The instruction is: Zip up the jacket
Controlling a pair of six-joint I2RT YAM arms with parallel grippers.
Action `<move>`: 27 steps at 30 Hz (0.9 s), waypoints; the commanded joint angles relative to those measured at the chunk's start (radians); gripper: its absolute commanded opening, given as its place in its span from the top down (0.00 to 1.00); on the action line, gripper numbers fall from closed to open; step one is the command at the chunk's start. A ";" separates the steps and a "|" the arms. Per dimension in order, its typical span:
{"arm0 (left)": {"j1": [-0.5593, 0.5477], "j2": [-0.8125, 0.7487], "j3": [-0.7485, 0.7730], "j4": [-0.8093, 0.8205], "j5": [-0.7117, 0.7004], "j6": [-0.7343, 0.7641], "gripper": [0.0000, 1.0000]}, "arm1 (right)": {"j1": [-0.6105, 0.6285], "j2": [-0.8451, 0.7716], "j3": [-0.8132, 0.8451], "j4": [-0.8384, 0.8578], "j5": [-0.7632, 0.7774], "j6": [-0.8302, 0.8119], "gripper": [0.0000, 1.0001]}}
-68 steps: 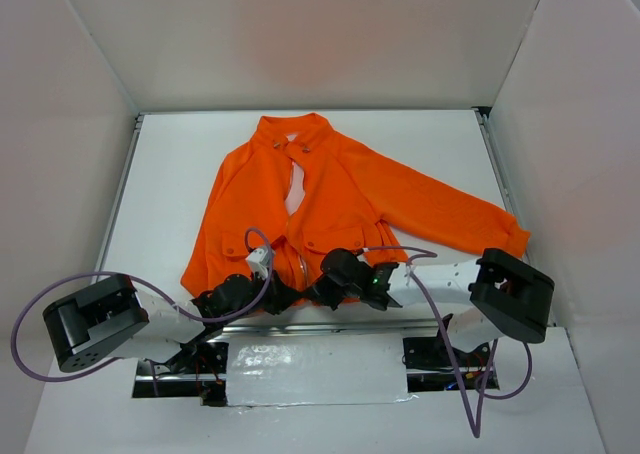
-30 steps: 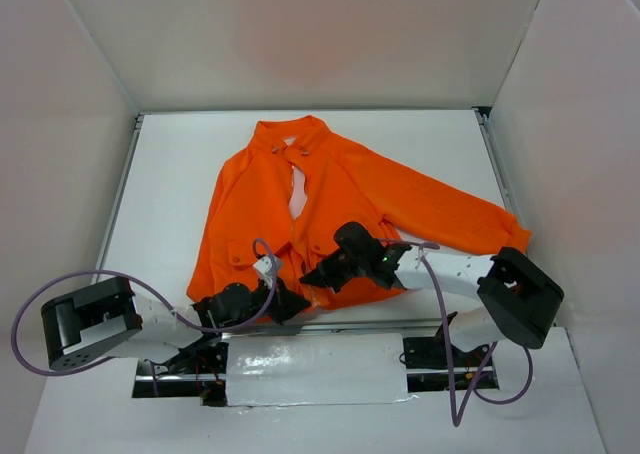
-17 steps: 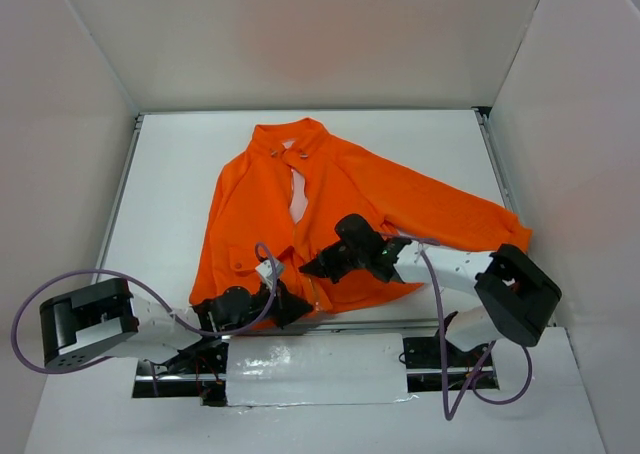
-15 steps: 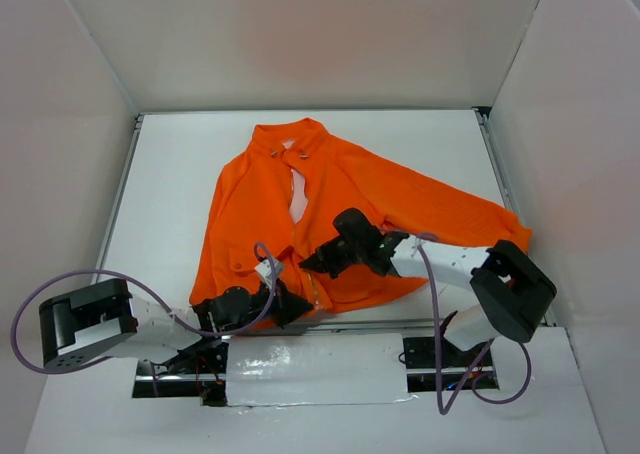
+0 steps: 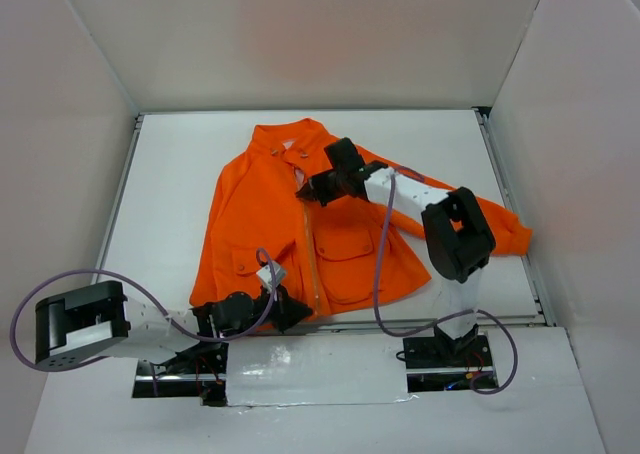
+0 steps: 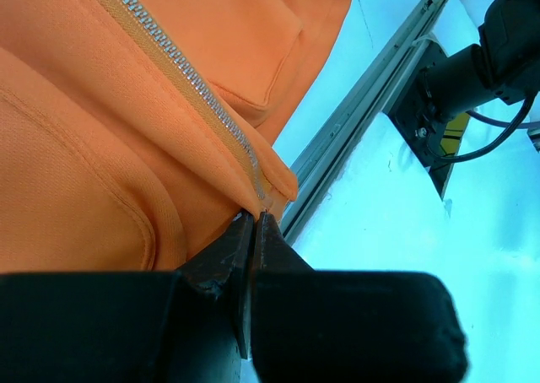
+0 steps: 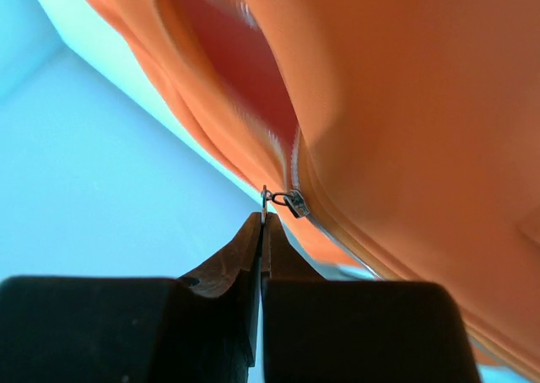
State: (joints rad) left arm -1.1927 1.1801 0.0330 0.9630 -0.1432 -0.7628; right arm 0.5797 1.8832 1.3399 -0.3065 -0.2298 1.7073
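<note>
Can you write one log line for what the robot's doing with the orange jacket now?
step: zipping | left gripper: shut on jacket hem | right gripper: shut on zipper pull, near collar

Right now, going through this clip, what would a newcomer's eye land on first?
The bright orange jacket spread across the middle of the white table dominates the scene. The right gripper reaches up near the collar, shut on the silver zipper pull, with the jacket's front closed below it. The left gripper pinches the jacket's bottom hem at the near table edge.
</note>
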 commanded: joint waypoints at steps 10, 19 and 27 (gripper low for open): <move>-0.034 0.038 -0.059 -0.006 0.048 0.005 1.00 | -0.162 0.270 0.462 0.088 0.021 -0.207 1.00; -0.033 0.116 -0.008 0.003 0.022 0.005 1.00 | -0.264 0.456 0.833 0.291 -0.129 -0.327 1.00; -0.033 0.151 0.057 -0.134 -0.134 -0.047 1.00 | -0.305 0.433 1.041 0.303 -0.134 -0.431 1.00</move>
State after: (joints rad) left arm -1.1942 1.3201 0.0795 0.9520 -0.3340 -0.7696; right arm 0.3336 2.4084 2.2910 -0.2642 -0.4568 1.3338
